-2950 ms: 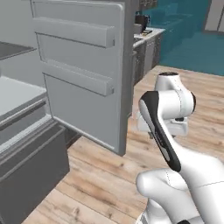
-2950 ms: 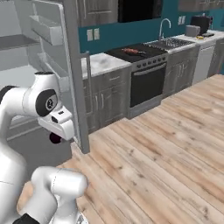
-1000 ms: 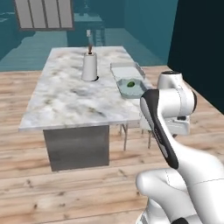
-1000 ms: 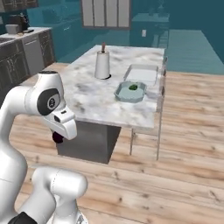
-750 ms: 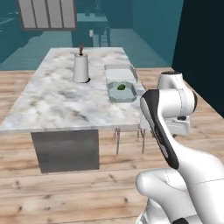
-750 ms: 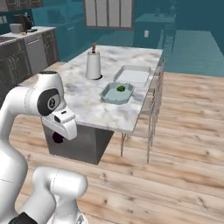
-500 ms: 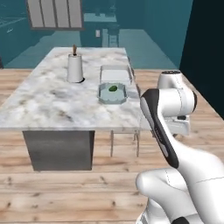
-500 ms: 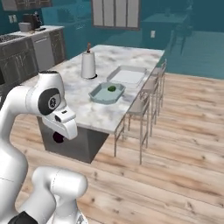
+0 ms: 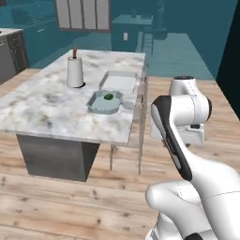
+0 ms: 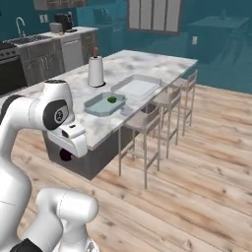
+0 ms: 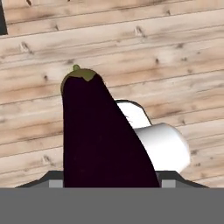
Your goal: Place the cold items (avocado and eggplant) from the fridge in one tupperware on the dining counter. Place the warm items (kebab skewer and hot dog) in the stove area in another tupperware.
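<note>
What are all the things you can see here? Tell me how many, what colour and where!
Dining counter: one, white-grey marble, middle of the room.
Paper towel roll: one, white, upright on the counter.
Tupperware: one, pale blue-grey, near the counter's stool side.
Avocado: one, green, inside that tupperware.
Second tupperware: one, whitish, just beyond the first.
Stools: three, pale, along the counter.
Eggplant: one, dark purple with green cap, over the wooden floor.
End effector: one, shut on the eggplant.
</note>
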